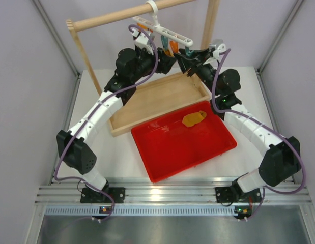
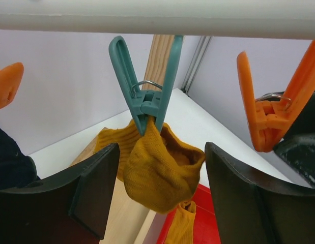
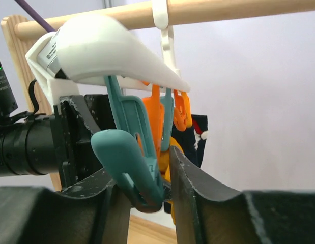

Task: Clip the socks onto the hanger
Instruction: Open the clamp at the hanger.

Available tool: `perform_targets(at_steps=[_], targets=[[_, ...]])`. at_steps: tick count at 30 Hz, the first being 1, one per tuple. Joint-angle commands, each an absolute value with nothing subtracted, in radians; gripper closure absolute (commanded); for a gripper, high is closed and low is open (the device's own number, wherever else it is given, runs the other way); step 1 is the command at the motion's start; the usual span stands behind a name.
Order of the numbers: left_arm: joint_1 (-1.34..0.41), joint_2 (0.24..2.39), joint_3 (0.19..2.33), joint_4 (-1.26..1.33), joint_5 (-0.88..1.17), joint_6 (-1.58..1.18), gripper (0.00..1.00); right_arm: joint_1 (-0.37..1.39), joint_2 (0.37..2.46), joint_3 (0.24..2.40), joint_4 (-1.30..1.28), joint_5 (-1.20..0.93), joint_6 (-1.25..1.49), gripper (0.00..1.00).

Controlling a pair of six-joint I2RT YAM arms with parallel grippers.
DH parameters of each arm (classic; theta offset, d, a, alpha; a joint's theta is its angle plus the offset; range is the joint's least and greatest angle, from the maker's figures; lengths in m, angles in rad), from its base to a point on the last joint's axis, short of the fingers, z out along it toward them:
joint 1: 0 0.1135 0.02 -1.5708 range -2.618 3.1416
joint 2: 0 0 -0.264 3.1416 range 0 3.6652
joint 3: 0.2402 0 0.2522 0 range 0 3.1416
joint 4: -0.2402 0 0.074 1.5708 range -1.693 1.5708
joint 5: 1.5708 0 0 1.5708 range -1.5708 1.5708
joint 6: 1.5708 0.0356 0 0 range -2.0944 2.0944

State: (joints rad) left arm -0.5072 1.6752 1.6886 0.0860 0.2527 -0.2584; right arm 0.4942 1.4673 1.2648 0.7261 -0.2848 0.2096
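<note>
Left hand (image 2: 162,147) open, clearance both sides of one clipped sock (image 2: 157,175); right hand (image 3: 147,188) squeezes teal clip (image 3: 127,152); second sock (image 1: 194,118) in tray (image 1: 182,147).

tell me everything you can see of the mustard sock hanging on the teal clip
The mustard-orange ribbed knit sock hangs bunched and folded, its top edge pinched in the teal plastic clip under the white hanger bar. It droops between the open left gripper's black fingers; contact unclear.
</note>
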Motion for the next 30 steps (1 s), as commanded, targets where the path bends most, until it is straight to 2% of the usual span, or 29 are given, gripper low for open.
perform_targets(at_steps=[1, 13, 18, 24, 30], targets=[[-0.509, 1.583, 1.664, 0.100, 0.249, -0.252, 0.26, 0.497, 1.460, 1.309, 0.810, -0.290, 0.189, 0.67], [-0.480, 1.470, 1.602, 0.040, 0.241, -0.291, 0.24, 0.479, 1.462, 1.287, 0.818, -0.311, 0.149, 0.67], [-0.453, 1.434, 1.569, 0.086, 0.307, -0.371, 0.25, 0.479, 1.466, 1.295, 0.819, -0.331, 0.150, 0.67], [-0.448, 1.462, 1.591, 0.178, 0.409, -0.466, 0.25, 0.479, 1.466, 1.298, 0.819, -0.341, 0.141, 0.67], [-0.449, 1.535, 1.681, 0.193, 0.419, -0.526, 0.25, 0.480, 1.466, 1.298, 0.808, -0.341, 0.135, 0.67]])
